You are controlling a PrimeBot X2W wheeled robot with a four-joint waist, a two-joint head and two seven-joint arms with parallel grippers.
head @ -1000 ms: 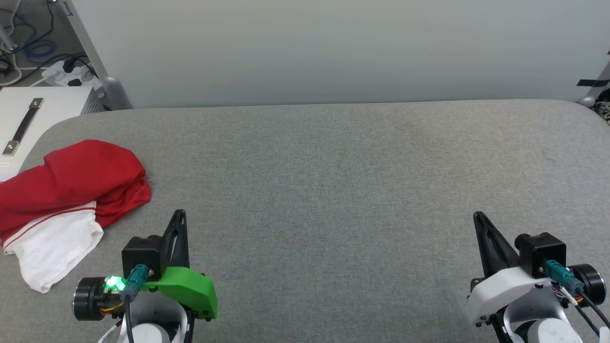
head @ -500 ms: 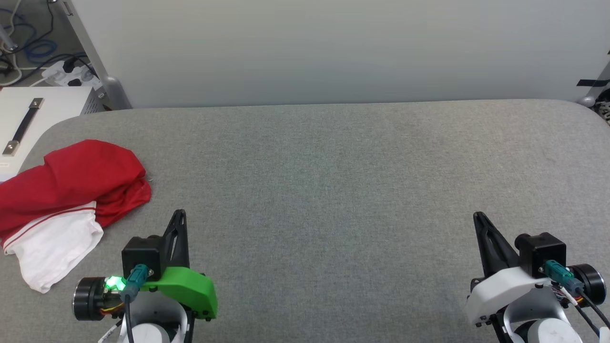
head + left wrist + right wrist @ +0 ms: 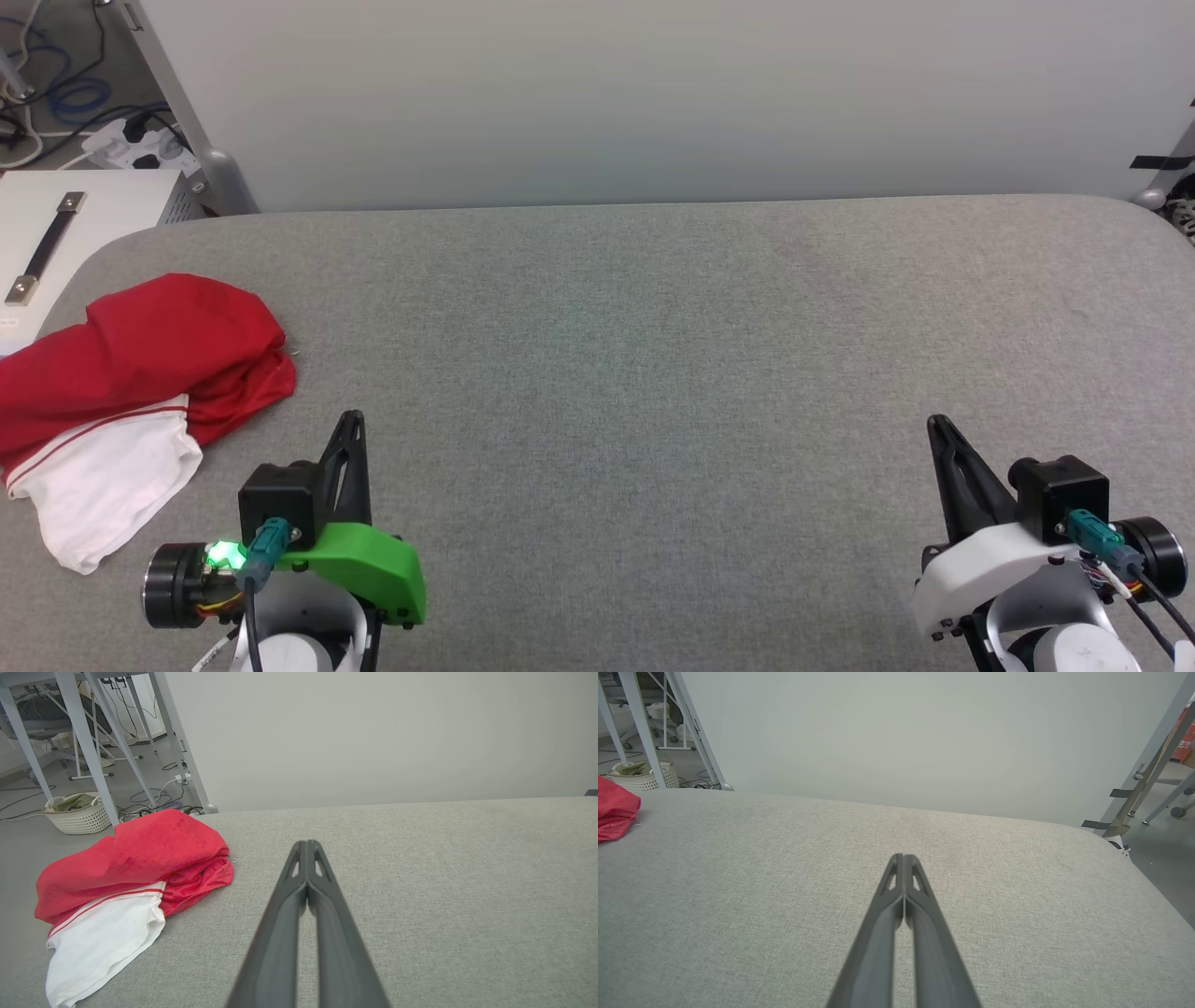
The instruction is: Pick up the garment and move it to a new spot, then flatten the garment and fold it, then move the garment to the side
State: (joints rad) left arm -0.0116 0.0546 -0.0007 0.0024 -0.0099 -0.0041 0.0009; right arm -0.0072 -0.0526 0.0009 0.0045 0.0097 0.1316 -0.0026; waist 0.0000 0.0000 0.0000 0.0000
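1. Red-and-white garment (image 3: 140, 373): you've got 1, bunched in a heap at the left edge of the grey table (image 3: 653, 327).
2. Grippers: you've got 2, both by the near edge.
3. L gripper (image 3: 307, 844): fingers pressed together, holding nothing. It's near the garment, not touching it.
4. R gripper (image 3: 903, 857): fingers pressed together too, empty, well apart from the garment.

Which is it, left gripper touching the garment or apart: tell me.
Apart. The left wrist view shows a strip of bare grey table between the closed left gripper and the garment.
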